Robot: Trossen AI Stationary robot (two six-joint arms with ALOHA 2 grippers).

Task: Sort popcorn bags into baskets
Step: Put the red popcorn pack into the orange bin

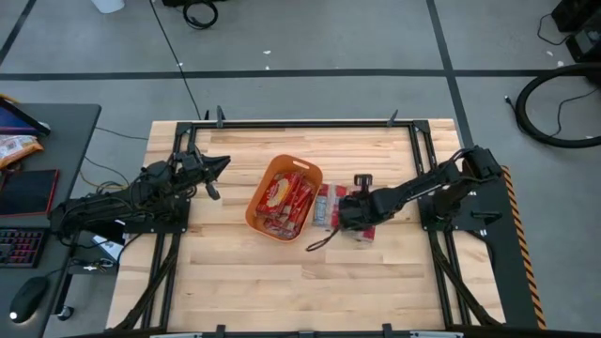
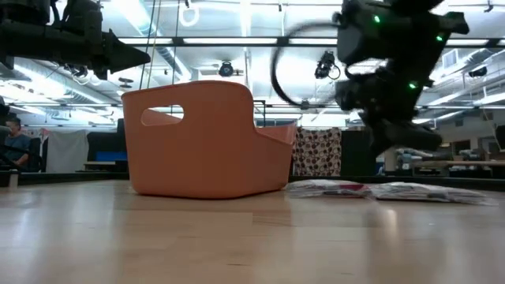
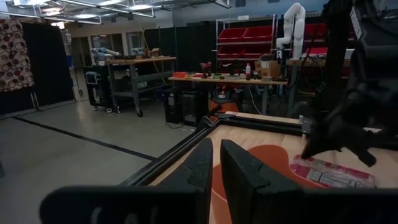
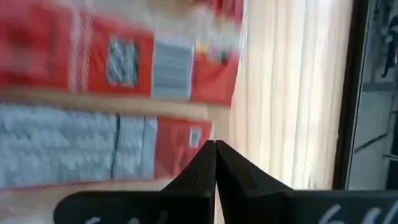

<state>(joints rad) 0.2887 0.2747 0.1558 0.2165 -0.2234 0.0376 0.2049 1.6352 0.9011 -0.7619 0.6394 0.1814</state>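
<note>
One orange basket [image 1: 258,212], several popcorn bags [image 1: 289,199] inside, two loose bags [image 1: 326,206] beside; right gripper [image 1: 349,214] jaws together, left gripper [image 1: 218,166] nearly closed.

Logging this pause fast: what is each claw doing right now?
Left claw: shut, holding nothing, raised beside the orange basket.
Right claw: shut, holding nothing, just above the popcorn bags on the table.

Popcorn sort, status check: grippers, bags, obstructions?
Right gripper shut, empty, over loose bags. Left gripper shut, parked beside basket. Basket part-filled. Nothing in the way.
</note>
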